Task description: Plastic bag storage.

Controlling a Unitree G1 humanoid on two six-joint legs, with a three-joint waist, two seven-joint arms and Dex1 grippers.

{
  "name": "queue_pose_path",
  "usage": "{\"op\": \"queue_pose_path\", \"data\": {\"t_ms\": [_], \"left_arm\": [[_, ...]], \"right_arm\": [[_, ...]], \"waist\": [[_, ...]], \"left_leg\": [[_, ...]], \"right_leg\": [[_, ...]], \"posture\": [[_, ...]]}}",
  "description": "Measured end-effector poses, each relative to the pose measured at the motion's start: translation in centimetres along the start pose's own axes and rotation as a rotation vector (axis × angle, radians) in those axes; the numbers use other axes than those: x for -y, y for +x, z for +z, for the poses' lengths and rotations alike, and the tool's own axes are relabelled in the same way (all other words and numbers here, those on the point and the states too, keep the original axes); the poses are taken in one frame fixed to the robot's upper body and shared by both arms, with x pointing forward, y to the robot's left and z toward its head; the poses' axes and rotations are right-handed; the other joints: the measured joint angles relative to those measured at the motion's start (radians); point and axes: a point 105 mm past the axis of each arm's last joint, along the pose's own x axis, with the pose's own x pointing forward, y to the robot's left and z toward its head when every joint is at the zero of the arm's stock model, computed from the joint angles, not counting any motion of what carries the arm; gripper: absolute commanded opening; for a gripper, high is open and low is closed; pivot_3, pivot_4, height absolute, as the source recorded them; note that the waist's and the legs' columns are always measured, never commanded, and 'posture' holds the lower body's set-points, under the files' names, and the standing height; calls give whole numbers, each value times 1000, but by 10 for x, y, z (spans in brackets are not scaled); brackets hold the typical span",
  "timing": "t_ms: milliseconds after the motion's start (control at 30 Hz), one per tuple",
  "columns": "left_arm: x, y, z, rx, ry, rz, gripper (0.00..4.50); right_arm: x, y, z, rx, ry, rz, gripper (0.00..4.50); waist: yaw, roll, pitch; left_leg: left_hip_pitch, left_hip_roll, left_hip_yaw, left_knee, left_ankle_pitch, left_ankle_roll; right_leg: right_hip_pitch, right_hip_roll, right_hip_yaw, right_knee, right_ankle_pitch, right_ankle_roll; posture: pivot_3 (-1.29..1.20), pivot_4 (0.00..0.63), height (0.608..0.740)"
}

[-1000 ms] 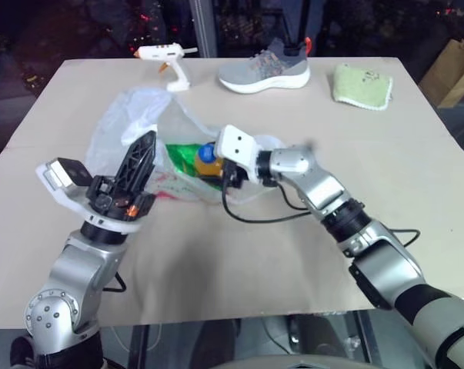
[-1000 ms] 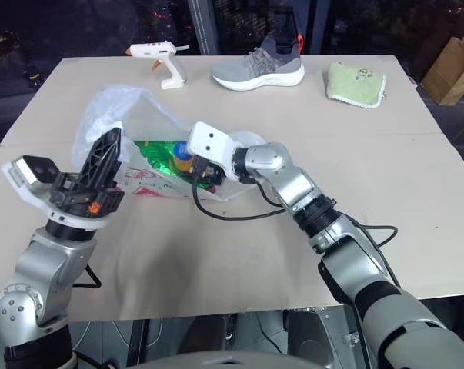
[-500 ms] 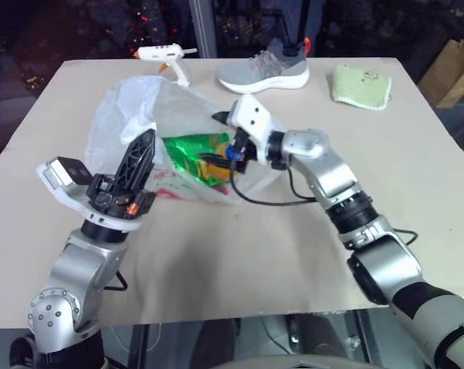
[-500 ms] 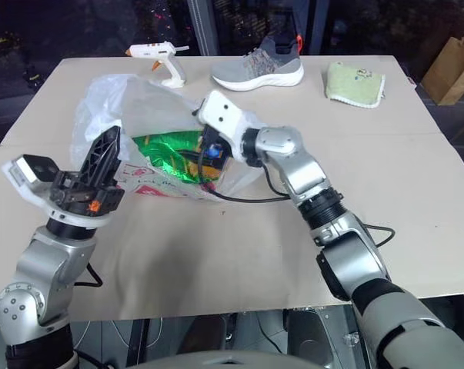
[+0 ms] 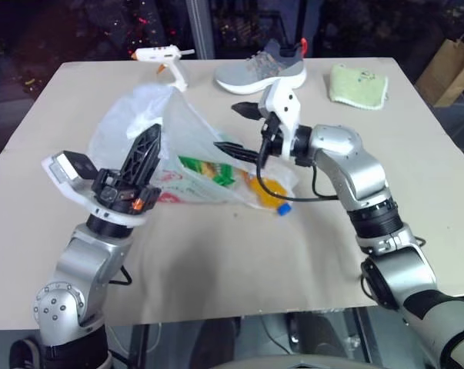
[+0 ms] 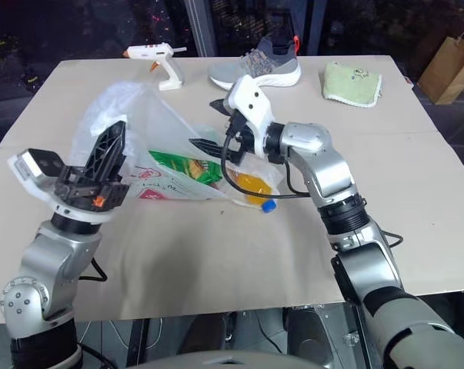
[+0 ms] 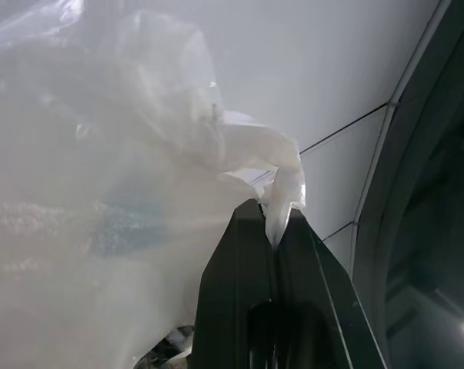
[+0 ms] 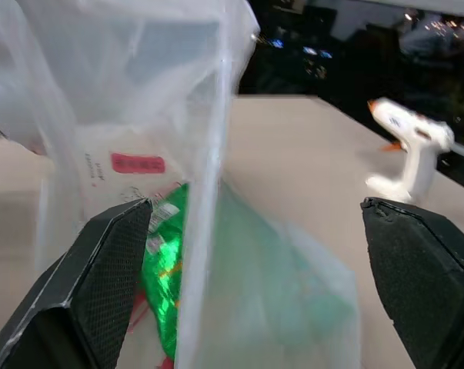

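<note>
Nearby, left gripper [image 7: 276, 231] pinching plastic bag [image 5: 178, 138], right gripper [image 5: 239, 127] wide apart, glue gun [image 5: 164, 60], shoe [image 5: 264, 71], perhaps sponge [image 5: 358, 84] behind.

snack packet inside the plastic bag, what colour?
Green foil snack packet with yellow print, seen through the plastic bag; the right eye view shows it best.

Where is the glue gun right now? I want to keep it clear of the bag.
The glue gun stands at the table's far left edge, left of the grey shoe, just beyond the plastic bag.

Head eyes look down over the table [image 5: 216, 261]; wrist cameras sit close against the plastic bag [image 8: 139, 115].
</note>
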Motion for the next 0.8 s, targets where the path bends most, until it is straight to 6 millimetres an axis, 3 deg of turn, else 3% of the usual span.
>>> {"op": "queue_pose_path", "data": {"t_ms": [67,200,300,367,533,633,800], "left_arm": [[-1,1,-2,-4,-5,4,0],[-1,2,-2,-4,-8,7,0],[-1,2,-1,3,-6,6,0],[-1,2,-1,5,-7,6,0],[-1,3,-4,-11,-14,-4,0],[0,3,-5,-20,-13,-8,0],[-1,1,-5,-23,-13,-6,0]], "right_arm": [[2,-4,-5,-23,21,-9,4411],[13,-30,-2,-56,74,-35,4411],[15,-65,-22,-170,155,-39,4411],[6,-83,-41,-238,309,-31,4411],[-12,-89,-69,-292,524,-49,4411],[-23,-83,-75,-287,622,-33,4411],[-23,-81,-75,-275,648,-50,2307]], "waist": [[-1,0,0],[3,0,0],[16,0,0],[16,0,0],[9,0,0],[9,0,0],[15,0,0]], "left_leg": [[0,0,0,0,0,0],[0,0,0,0,0,0],[-1,0,0,0,0,0],[-1,0,0,0,0,0],[1,1,1,0,0,1],[1,1,1,1,0,1],[0,1,0,1,0,1]], "right_leg": [[0,0,0,0,0,0],[0,0,0,0,0,0],[0,0,0,-2,0,0],[0,0,0,-1,0,0],[0,1,1,1,0,0],[0,1,1,1,0,0],[0,1,1,1,0,0]], "posture": [[0,150,740],[0,150,740],[0,150,740],[0,150,740],[0,150,740],[0,150,740],[0,150,740]]}}
